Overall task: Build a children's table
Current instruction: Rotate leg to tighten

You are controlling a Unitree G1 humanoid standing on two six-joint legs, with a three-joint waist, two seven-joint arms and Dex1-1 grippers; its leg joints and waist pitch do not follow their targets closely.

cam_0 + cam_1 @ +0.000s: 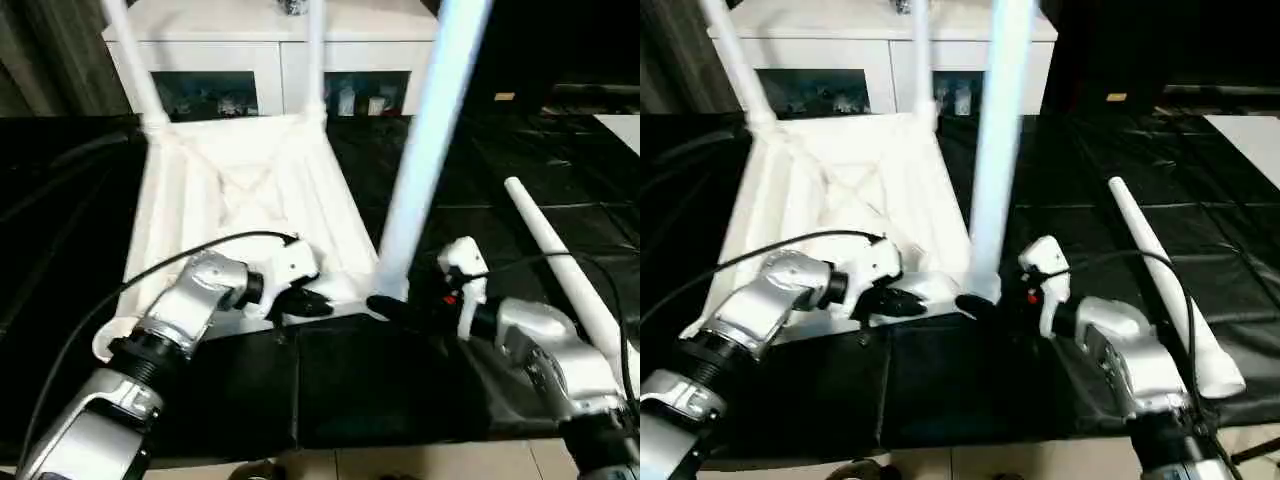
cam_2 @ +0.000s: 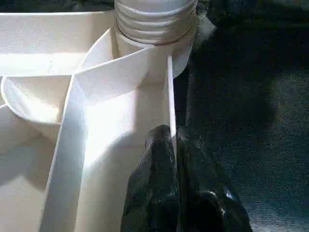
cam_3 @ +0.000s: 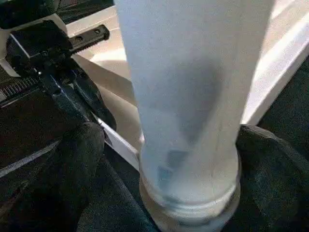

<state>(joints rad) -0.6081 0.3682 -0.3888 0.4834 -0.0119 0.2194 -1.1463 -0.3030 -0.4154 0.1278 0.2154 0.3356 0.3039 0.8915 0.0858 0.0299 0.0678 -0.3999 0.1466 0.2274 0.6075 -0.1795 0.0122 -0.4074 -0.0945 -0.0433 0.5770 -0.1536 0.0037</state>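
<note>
My left gripper point(image 1: 318, 303), jaws together, is pinching the rim of the upturned white plastic table top point(image 1: 240, 190) lying on the black-covered work table point(image 1: 560, 190); my right gripper point(image 3: 169, 159), jaws apart, is straddling the near white tube leg point(image 1: 425, 140).

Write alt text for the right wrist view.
A white table leg stands upright in its corner socket, with the right gripper open, one black finger on each side of its base. Beyond, the left gripper rests at the tabletop's rim.
</note>
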